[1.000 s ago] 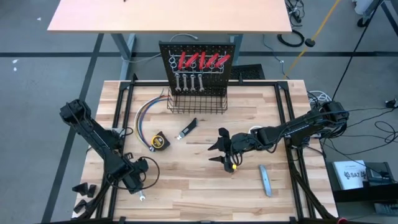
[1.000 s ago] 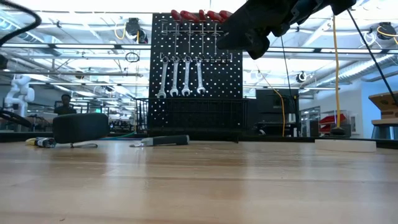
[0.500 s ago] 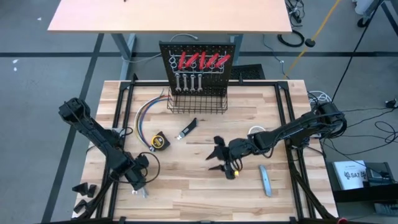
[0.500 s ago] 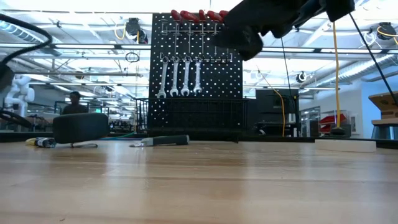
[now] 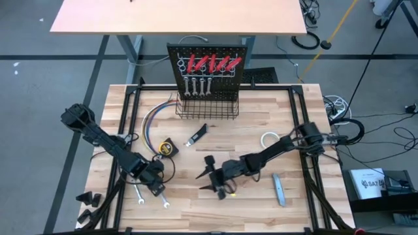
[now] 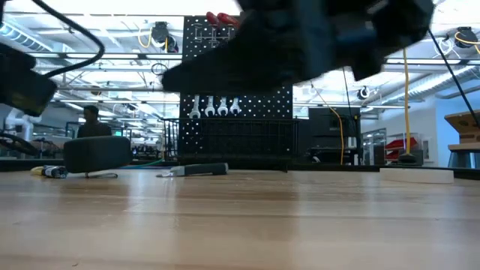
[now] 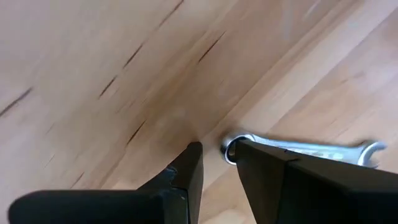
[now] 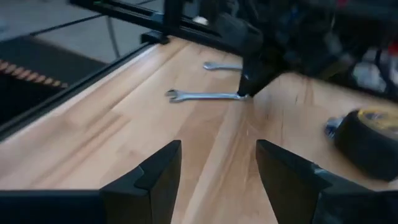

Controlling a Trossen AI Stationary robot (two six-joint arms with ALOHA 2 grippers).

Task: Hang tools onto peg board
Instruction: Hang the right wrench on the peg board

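The peg board stands at the table's far edge with red-handled tools and silver wrenches hanging on it. Two more wrenches lie flat near the near-left corner, one and another. My left gripper points down at the nearer wrench, its fingers a narrow gap apart. My right gripper hovers open over the near middle of the table, empty, facing left toward the wrench. In the low view it is a dark blur. My left gripper comes from above, pointing down, and one fingertip touches the wrench's ring end. The ring sits partly in the gap and is not pinched. The wrench lies flat on the table, its open end pointing away.
A yellow tape measure, black-handled knife, white tape roll and grey bar lie on the table. Coloured wires curl left of the wire basket. Bare wood lies between the two grippers.
My right gripper has swept toward the table's left and near edges, still open. My left gripper has shifted right, and the wrench at its tip has slid right with it; a second wrench now shows to its left.
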